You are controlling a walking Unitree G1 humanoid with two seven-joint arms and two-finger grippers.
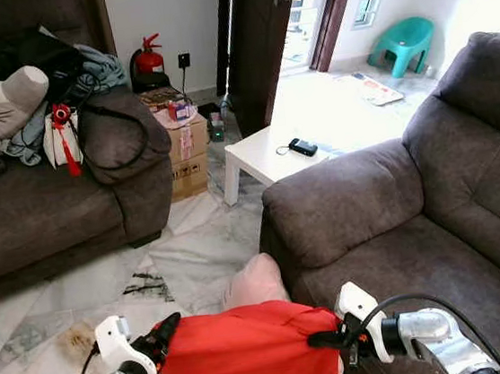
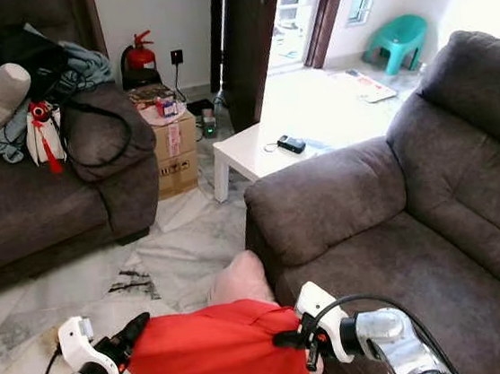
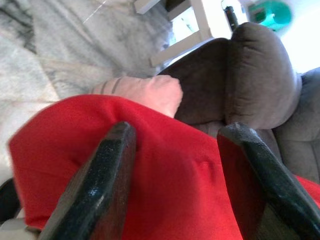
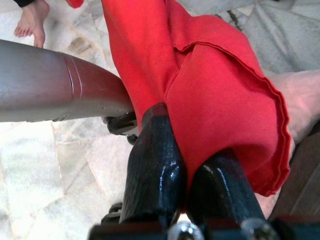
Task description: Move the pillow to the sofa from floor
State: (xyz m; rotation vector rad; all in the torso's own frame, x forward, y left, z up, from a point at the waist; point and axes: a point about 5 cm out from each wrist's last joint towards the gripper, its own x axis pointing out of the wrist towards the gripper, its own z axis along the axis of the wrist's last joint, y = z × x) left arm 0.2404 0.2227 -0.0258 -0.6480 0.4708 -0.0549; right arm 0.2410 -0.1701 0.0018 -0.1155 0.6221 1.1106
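Pillow (image 1: pixel 250 349): one, red cover with a pink end poking out; held up between both grippers, above the marble floor (image 1: pixel 194 247), just beside the near sofa's arm.
Left gripper (image 1: pixel 166 334): fingers spread, pressed against the pillow's left side; not pinching cloth.
Right gripper (image 1: pixel 326 338): clenched on a fold of the red cover at the pillow's right edge.
Handling: likely light, soft, saggy; cover loose, so may slip off a pinch; better squeezed from both sides across the body.
Sofas: two, one far left piled with clutter (image 1: pixel 45 210), one near right with bare seat (image 1: pixel 417 222).
Other counts: one white table (image 1: pixel 260 154), one green chair (image 1: pixel 405 43), one fire extinguisher (image 1: pixel 149 59).
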